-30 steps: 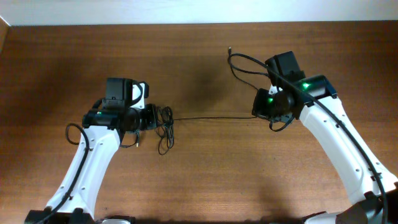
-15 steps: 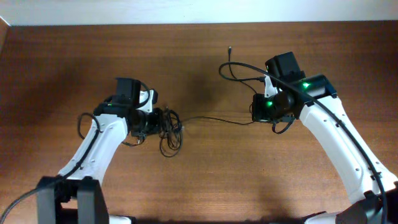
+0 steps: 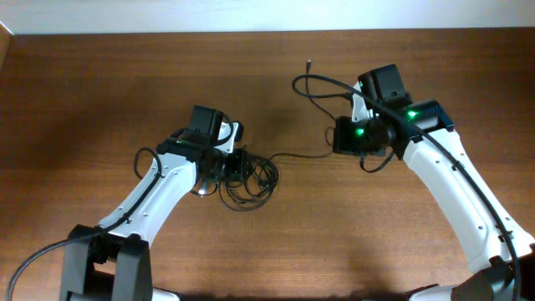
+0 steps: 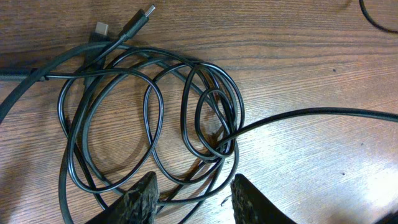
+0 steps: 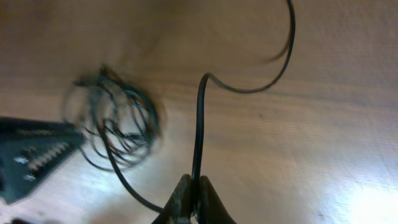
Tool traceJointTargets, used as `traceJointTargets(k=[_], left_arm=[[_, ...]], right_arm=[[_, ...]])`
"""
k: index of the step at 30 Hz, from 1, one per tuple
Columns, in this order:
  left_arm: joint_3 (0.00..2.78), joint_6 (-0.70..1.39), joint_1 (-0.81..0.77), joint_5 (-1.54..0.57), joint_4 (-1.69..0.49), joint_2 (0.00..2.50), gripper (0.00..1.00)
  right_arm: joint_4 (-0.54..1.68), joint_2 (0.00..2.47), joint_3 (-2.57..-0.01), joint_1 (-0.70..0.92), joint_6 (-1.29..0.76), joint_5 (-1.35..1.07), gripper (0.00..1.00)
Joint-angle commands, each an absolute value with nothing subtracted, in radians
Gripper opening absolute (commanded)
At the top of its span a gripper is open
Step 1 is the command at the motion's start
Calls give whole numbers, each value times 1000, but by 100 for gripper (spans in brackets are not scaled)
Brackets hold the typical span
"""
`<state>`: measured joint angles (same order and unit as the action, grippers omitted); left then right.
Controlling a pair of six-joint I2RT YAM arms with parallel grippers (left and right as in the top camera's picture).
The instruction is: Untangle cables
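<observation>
Right pincer (image 5: pixel 191 185) pinching cable (image 5: pixel 199 124), wooden table (image 3: pixel 84 100)

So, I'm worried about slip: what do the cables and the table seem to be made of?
The cables: black jacket, smooth and faintly shiny, bending in soft loops, so probably rubber or PVC. One plug tip looks bare metal. The table: brown wood or wood-look laminate, grain lines showing, semi-gloss given the glare.

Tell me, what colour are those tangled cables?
The cables are black; the left wrist view shows them best.
</observation>
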<state>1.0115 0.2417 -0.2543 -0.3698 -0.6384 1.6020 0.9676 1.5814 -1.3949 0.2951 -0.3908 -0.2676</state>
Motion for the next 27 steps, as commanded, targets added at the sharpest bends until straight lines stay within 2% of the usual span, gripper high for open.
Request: traceJointTargets(k=[1,3,5,7,10,16,18,21,22,23,27], left_arm=[[1014,262,-255,-379,-636,1633,38],[1014,282,-256,-379,-641,1658,40],[1014,292,-255,-382,-640,1705,30],[1014,292,-255,-390,-627,1720,26],[1014,316,-255,-460,-550,1721,30],[1014,355,-255,-448,-535,1729,26],[1014,356,-255,-449,-509,1766,20],[1014,413,-255,-450,-454,1799,18],[1014,416,-254,-450,-440,1799,7],[1015,416,-253,-472,-428,1799,0],[1018,415,-252,-598,-427,1799,0]], right_arm=[[904,1587,-1401,279,-476,-321,4],[892,1596,-1401,264,-507,-310,4],[912,1621,-1401,258,-506,-273,4],[928,1639,-1401,258,-506,-257,4],[927,1667,-1401,258,-506,-257,4],[928,1674,-1401,253,-506,-257,4],[928,1674,-1401,253,-506,-257,4],[929,1674,-1401,253,-506,-257,4],[931,1674,-1401,253,-505,-257,4],[931,1674,-1401,253,-502,-248,4],[939,1676,-1401,253,-502,-129,4]])
